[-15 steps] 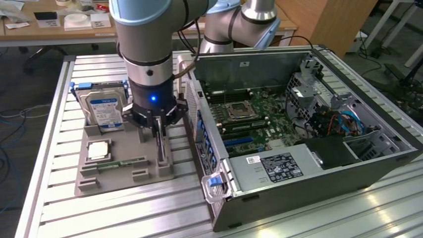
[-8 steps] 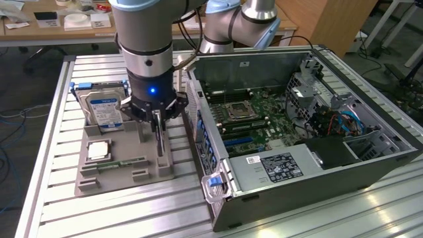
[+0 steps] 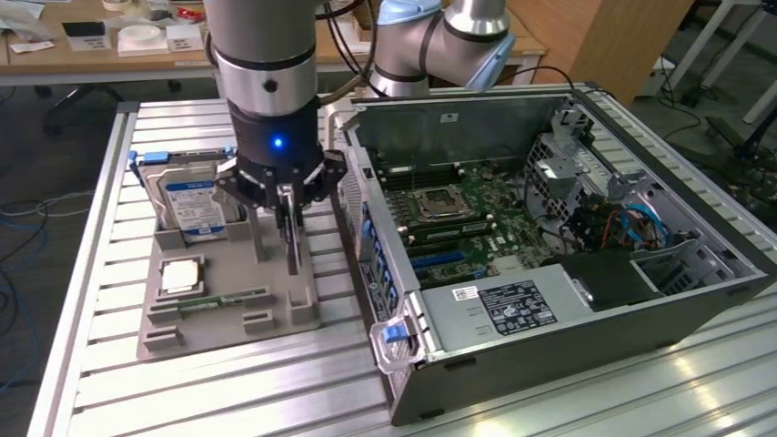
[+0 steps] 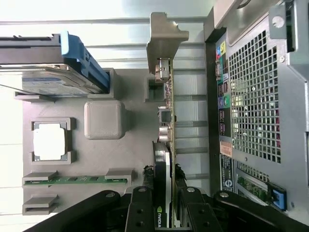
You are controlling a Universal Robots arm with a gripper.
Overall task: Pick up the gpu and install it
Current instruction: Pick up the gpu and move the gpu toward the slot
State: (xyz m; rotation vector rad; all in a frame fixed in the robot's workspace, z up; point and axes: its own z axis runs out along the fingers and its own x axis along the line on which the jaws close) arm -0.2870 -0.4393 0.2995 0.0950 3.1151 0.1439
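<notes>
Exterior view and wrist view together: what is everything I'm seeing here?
table: one, silver, under everything
holder: one, grey, on the table
gpu: one, green with dark face, upright in the gripper
hard drive: one, silver with blue label, upright in the holder
processor chip: one, silver, in a holder pocket
memory stick: one, green, flat in a holder slot
computer case: one, dark grey, open, exterior view's right
arm: one, grey, above the holder
gripper: one, black, shut on the gpu

Green-edged gpu [image 4: 168, 92], grey tray [image 3: 289, 311], blue-labelled silver hard drive [image 3: 195, 206].
</notes>
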